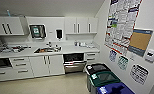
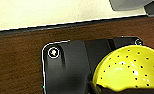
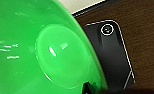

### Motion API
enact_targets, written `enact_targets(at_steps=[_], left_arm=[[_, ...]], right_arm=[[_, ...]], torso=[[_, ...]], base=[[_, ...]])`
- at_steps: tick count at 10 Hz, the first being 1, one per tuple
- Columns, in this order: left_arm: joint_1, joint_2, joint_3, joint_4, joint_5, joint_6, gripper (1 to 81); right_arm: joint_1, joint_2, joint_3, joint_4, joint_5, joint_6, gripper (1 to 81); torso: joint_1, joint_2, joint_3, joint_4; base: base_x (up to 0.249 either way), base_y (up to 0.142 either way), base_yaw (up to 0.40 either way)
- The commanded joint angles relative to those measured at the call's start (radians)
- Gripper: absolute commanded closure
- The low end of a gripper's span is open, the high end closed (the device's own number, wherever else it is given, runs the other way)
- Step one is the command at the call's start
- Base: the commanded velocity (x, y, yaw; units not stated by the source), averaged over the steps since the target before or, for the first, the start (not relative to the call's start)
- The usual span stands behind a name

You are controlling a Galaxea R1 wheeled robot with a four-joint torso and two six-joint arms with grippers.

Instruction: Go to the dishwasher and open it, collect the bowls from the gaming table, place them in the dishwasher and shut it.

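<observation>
The dishwasher (image 1: 73, 65) sits under the counter, right of the white double doors. Its steel-grey front leans out and the dark inside with racks shows above it. In the left wrist view a yellow bowl (image 2: 128, 68) with small holes hangs close to the camera. My left gripper (image 2: 103, 88) is shut on its rim. In the right wrist view a wide green bowl (image 3: 43, 50) is seen from inside, and my right gripper (image 3: 89, 87) is shut on its edge. The gaming table is out of view.
Black (image 1: 96, 68), green (image 1: 105, 77) and blue (image 1: 115, 88) bins stand along the right wall, close to the dishwasher. A sink (image 1: 45, 50) is set in the white counter (image 1: 73, 49). Pale floor (image 1: 48, 83) lies before the cabinets. Posters (image 1: 120, 22) cover the right wall.
</observation>
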Motion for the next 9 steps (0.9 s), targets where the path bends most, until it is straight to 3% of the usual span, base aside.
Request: enact_targets(at_steps=[1, 9], left_arm=[[-0.064, -0.014, 0.000, -0.005, 0.043, 0.004, 81.1], [-0.067, -0.011, 0.000, -0.003, 0.041, 0.003, 81.1]], right_arm=[[0.056, 0.001, 0.007, -0.013, -0.067, -0.008, 81.1], [0.065, 0.004, 0.007, -0.014, -0.069, -0.009, 81.1]], torso=[[0.000, 0.000, 0.000, 0.000], [0.000, 0.000, 0.000, 0.000]], base=[[0.087, 0.079, 0.000], [0.098, 0.079, 0.000]])
